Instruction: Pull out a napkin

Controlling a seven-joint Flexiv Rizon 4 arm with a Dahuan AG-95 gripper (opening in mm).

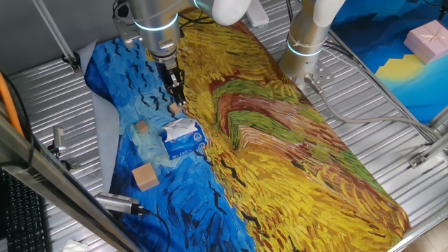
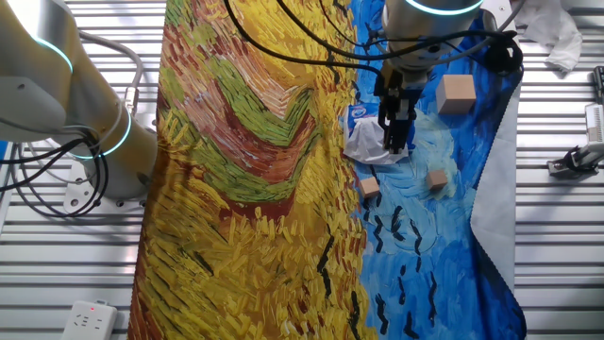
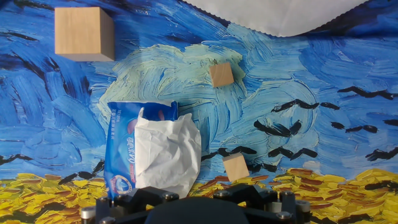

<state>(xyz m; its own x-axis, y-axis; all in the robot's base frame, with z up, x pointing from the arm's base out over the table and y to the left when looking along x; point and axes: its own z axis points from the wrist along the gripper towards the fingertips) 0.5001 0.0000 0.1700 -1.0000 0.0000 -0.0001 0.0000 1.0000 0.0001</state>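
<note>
White, crumpled and paper-thin, the napkin sticks out of the small blue rectangular tissue pack and spreads over most of the pack's top, lying just ahead of the black two-finger gripper in the hand view. From one fixed view the gripper hangs point-down above the painted blue-and-yellow cloth, its fingers close together, just behind the pack and beside a small tan wooden cube; whether a narrow gap remains between the jaws I cannot tell, and I see nothing clamped in them. In the other fixed view the dark fingers overlap the napkin, so contact with the sheet cannot be ruled in or out there. The hand view shows only the black base of the gripper along the bottom edge; the fingertips themselves are cut off. That base also hides the near end of the napkin and pack. White print runs along the pack's blue edge, but it is too small and tilted to read. Beyond the jaws, a large tan wooden cube sits far to one side, a second small tan cube lies further ahead, and the first small cube rests just beside the napkin's free edge. A plain white sheet corner is cut off at the top.
</note>
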